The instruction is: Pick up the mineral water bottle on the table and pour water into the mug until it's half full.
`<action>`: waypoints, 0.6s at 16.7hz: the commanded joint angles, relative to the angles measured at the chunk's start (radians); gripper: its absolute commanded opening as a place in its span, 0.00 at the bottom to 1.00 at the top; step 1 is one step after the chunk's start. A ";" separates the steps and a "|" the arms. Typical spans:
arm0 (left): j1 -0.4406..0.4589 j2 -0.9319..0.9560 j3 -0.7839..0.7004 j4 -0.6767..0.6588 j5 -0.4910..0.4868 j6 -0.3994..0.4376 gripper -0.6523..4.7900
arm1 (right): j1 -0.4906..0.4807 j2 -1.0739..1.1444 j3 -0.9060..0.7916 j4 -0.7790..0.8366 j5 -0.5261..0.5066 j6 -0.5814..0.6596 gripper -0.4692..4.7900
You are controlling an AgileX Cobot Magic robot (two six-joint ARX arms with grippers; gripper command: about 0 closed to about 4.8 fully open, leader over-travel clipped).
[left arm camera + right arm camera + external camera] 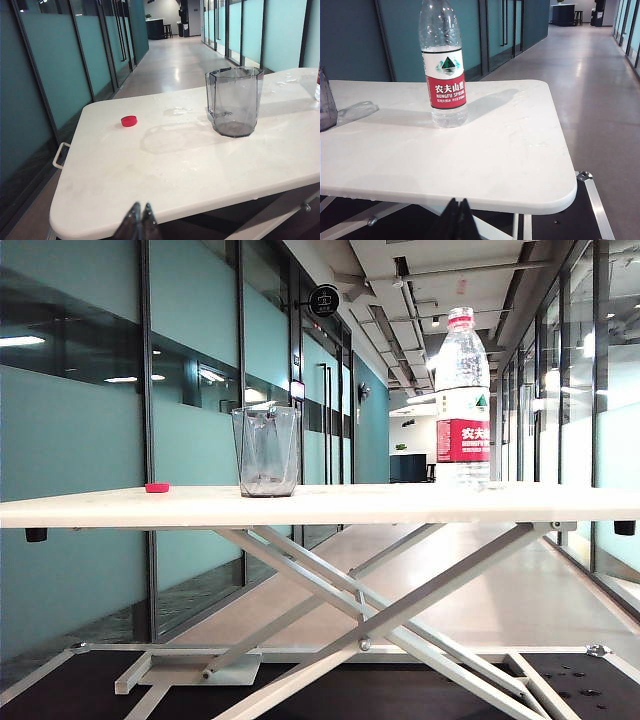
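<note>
The mug [266, 451] serves as the landmark: it stands upright on the white worktop [400, 505], clear and grey-tinted with faceted sides, and it looks empty.

In the exterior view the mineral water bottle [462, 400] stands upright on the same worktop, well apart from the mug on its right. It is taller than the mug. Its cap is off, with only the red band around its neck. A small red cap [157, 487] lies flat on the worktop on the mug's other side, near the left end and clear of the mug.

Both arms are pulled back off the worktop, on the near side of its edge away from the mug. The left gripper [139, 218] shows in the left wrist view as 2 dark fingertips pressed together, holding nothing, with the mug [234, 102] and red cap [129, 121] ahead of it. The right gripper [458, 216] appears likewise in the right wrist view, fingertips together and empty, facing the bottle [443, 65], while the mug [327, 102] is only a sliver at the frame's border.
</note>
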State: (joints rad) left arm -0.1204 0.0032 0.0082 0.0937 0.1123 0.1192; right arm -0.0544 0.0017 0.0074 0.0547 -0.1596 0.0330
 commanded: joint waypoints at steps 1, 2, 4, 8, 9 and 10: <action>-0.001 0.000 0.002 0.011 0.000 0.004 0.11 | 0.001 -0.002 -0.002 0.017 0.001 -0.003 0.07; -0.001 0.000 0.002 0.011 0.000 0.004 0.11 | 0.001 -0.002 -0.002 0.017 0.001 -0.003 0.07; -0.001 0.000 0.002 0.011 0.000 0.004 0.11 | 0.001 -0.002 -0.002 0.017 0.001 -0.003 0.07; -0.001 0.000 0.002 0.011 0.001 -0.008 0.11 | 0.001 -0.002 -0.002 0.017 0.000 -0.003 0.07; -0.001 0.000 0.002 0.008 0.013 -0.059 0.11 | 0.002 -0.002 -0.002 0.010 -0.016 0.008 0.07; -0.001 0.000 0.002 -0.005 0.046 -0.166 0.11 | 0.002 -0.002 -0.002 0.002 -0.092 0.051 0.07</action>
State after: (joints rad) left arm -0.1204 0.0029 0.0082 0.0925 0.1284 0.0456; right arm -0.0536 0.0017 0.0074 0.0528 -0.1875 0.0471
